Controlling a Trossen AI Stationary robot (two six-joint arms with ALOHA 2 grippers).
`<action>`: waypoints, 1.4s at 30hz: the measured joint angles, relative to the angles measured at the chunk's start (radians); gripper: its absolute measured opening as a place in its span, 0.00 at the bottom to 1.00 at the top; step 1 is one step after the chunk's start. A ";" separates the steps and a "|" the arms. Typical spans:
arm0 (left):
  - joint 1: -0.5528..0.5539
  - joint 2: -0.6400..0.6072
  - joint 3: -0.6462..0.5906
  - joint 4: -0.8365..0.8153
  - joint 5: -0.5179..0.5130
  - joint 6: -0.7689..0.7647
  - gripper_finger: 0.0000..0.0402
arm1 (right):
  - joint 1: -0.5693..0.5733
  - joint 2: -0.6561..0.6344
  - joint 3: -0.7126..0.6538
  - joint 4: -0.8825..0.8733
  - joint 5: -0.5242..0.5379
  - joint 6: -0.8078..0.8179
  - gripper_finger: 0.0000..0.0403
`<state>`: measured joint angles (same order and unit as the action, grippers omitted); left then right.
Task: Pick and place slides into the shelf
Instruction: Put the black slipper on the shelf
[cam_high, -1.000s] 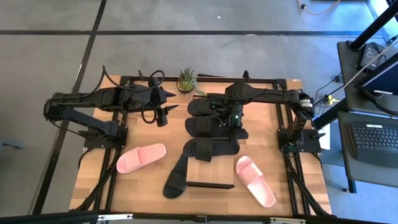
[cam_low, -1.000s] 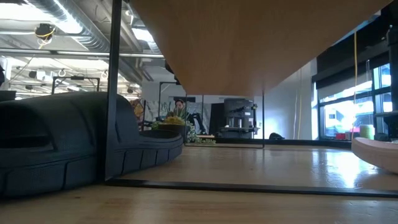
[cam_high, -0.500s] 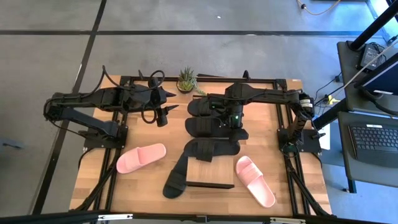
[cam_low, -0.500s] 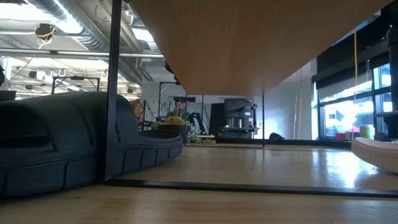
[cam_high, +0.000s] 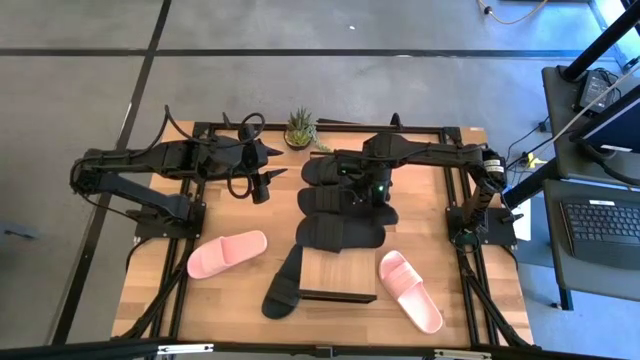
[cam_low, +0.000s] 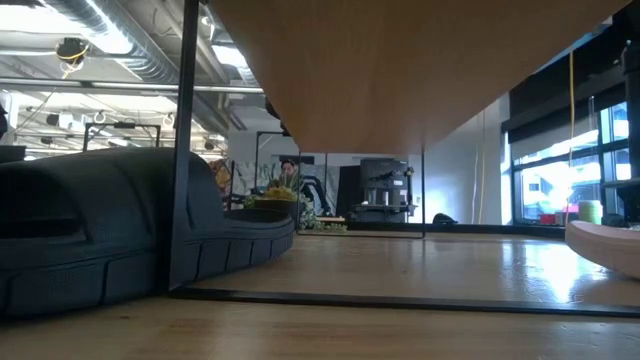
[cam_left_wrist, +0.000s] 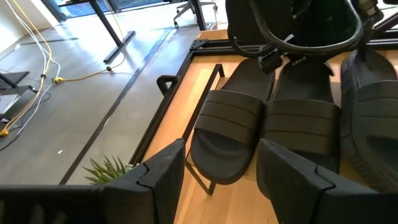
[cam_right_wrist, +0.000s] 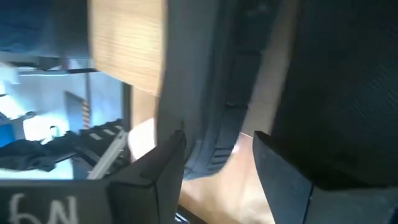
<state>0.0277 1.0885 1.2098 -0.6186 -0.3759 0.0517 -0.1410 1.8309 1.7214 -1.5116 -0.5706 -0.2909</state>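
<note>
Wooden tabletop (cam_high: 160, 285): right hand (cam_high: 383, 210) apart over black slides (cam_high: 340, 232); left hand (cam_high: 268, 180) apart; no legible writing.

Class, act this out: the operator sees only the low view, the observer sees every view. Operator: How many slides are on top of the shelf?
Observer: Three black slides lie side by side on the shelf.
Operator: Where are the pink ones?
Observer: On the table: one pink slide on the left arm's side of the shelf, the other pink slide on the right arm's side.
Operator: And the arms?
Observer: The right tool hangs over the shelf's black slides; the left tool waits near the plant.
</note>
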 joint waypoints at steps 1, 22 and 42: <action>0.000 0.000 0.000 0.000 0.000 0.000 0.48 | 0.000 0.000 0.000 0.000 0.027 0.005 0.46; 0.000 0.000 0.000 0.000 0.000 0.000 0.48 | 0.000 -0.031 0.110 -0.038 0.121 0.061 0.46; 0.000 0.000 0.000 0.000 0.000 0.003 0.48 | 0.108 -0.021 0.232 0.470 0.472 -0.032 0.46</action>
<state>0.0277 1.0885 1.2098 -0.6182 -0.3759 0.0547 -0.0330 1.8095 1.9539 -1.0413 -0.0981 -0.3227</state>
